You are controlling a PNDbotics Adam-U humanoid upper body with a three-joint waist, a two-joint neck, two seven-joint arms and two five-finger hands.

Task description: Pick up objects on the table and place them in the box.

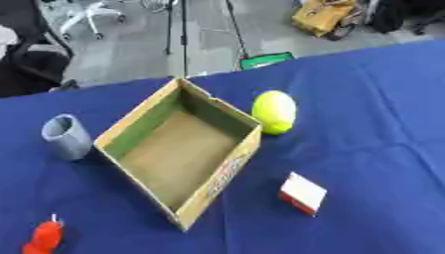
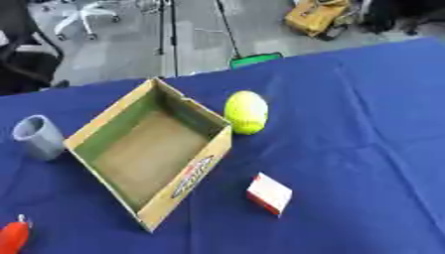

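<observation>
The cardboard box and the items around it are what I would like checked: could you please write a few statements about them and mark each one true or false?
1. The cardboard box holds nothing. True.
2. The yellow-green ball lies inside the box. False: it sits on the blue tablecloth, just off the box's right wall.
3. The grey cup stands to the left of the box. True.
4. The small red and white box rests on top of the ball. False: it lies on the cloth, nearer the camera than the ball.
5. A robot hand is holding the orange-red object. False: no hand shows in either view.
</observation>
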